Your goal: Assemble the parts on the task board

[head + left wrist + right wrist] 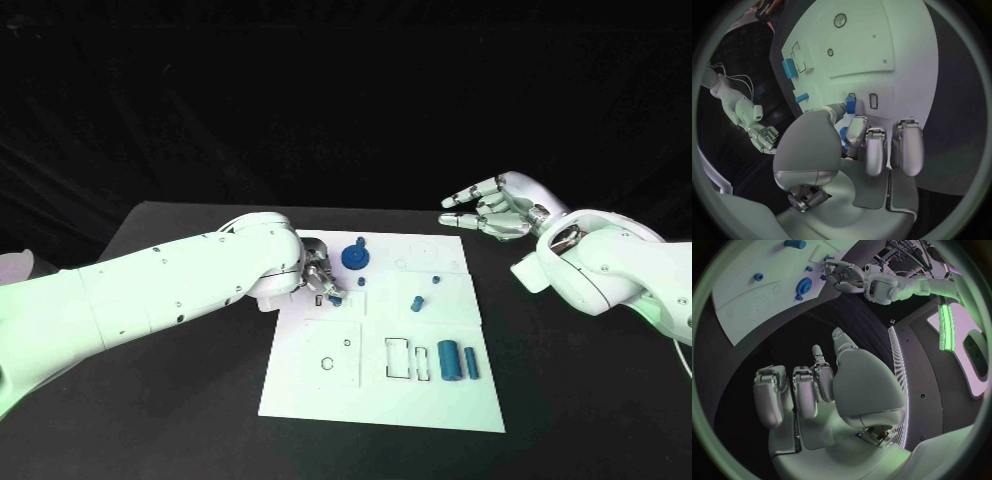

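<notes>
**Left hand at the board's upper left, right hand lifted clear**

Nearest the robot, on the lower part of the white board (378, 390), two blue cylinders (449, 354) lie side by side, just right of some rectangular outlines. Farther up, near the middle, a small blue peg (417, 302) sits on the board, with another small blue piece (433, 279) just beyond it.

At the board's upper left, the left hand (315, 275) rests low over the plate with its fingers curled downward. A small blue piece (851, 106) sits at its fingertips, and the left wrist view shows blue between thumb and fingers, but whether it is truly pinched cannot be told. Just beyond the hand stands a round blue gear (356, 261), with a small blue piece (359, 241) behind it.

Farthest back, the right hand (495, 208) hangs above the black table (173, 400), off the board's upper right corner, fingers loosely apart and holding nothing.
</notes>
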